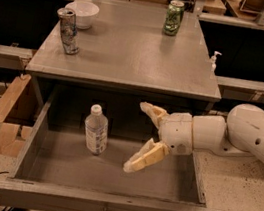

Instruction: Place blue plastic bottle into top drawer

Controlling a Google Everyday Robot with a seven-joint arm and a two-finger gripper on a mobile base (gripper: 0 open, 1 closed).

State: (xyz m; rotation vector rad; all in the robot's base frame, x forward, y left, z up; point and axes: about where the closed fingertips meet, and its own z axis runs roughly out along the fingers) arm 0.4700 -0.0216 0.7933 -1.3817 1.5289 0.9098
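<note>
The blue plastic bottle [96, 129], clear with a white cap and pale label, stands upright inside the open top drawer [104, 205], towards its left side. My gripper [139, 137] is open and empty above the drawer's middle, to the right of the bottle and apart from it. One finger [152, 112] points up and left near the cabinet top's front edge, and the other finger [142, 158] hangs lower over the drawer floor. The white arm reaches in from the right.
On the grey cabinet top [131, 51] stand a silver patterned can [68, 30], a white bowl [82, 13] and a green can [173, 17]. A white pump bottle [213, 60] sits on the shelf to the right. Wooden boards [7, 106] lean at the left.
</note>
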